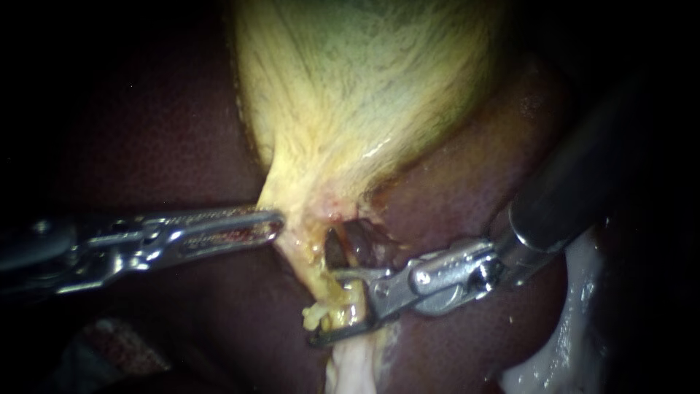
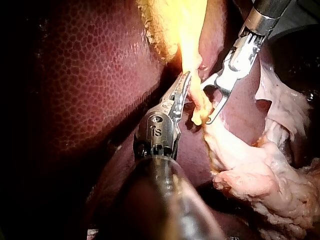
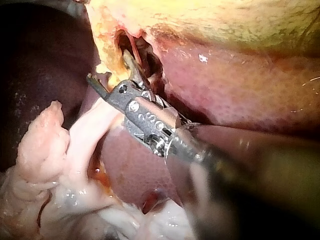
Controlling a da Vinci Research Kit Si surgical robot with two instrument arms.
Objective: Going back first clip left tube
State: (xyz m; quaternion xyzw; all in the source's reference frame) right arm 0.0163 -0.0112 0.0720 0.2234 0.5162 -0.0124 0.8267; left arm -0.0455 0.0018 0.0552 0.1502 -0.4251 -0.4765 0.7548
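- Shows the right instrument (image 1: 321, 306), jaws parted astride the tube (image 1: 334, 292), gripping nothing.
- Sets the tube's long axis crosswise between those jaws, so retreat likely means backing straight off, clear of the tube.
- Finds the left instrument (image 1: 273, 222) clenched on the gallbladder neck (image 1: 306, 197), just beyond the tube's upper end.
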